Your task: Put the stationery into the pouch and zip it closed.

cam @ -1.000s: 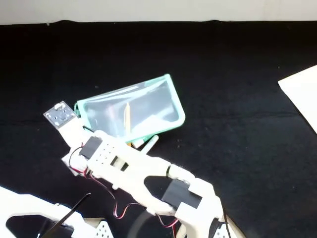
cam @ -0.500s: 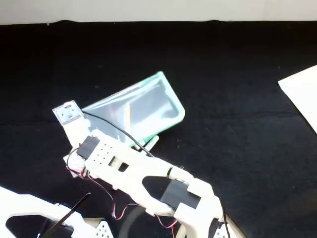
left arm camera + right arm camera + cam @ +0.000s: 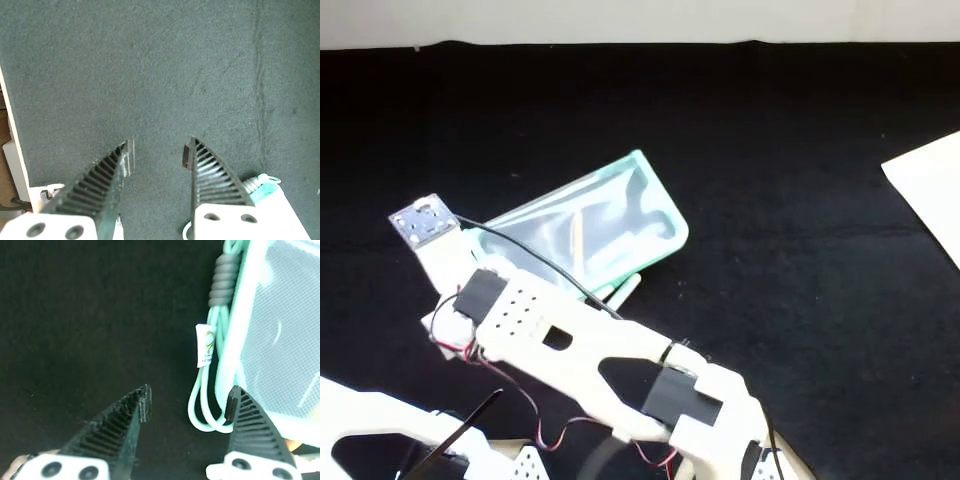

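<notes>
Table [image 3: 790, 140] draped in black, seen from above. At its near left, your left gripper [image 3: 158, 150] hangs over bare cloth, jaws spread wide and holding nothing. Next, your right gripper [image 3: 189, 402] sits at the left end of the clear, teal-edged pouch [image 3: 620, 215], jaws wide with the cord loop [image 3: 192, 407] between them, ungripped. One pencil [image 3: 575, 240] lies inside the pouch. A white pen [image 3: 628, 288] rests just outside its near edge. Packing looks part done; the zipping is yet to do.

My jaws are matt black plastic, ribbed on their inner faces, set on smooth white plastic. The black cloth surface [image 3: 800, 140] looks matt and felt-like. The translucent, mint-edged rectangular pouch [image 3: 620, 215] is glossy, fine-meshed plastic.
</notes>
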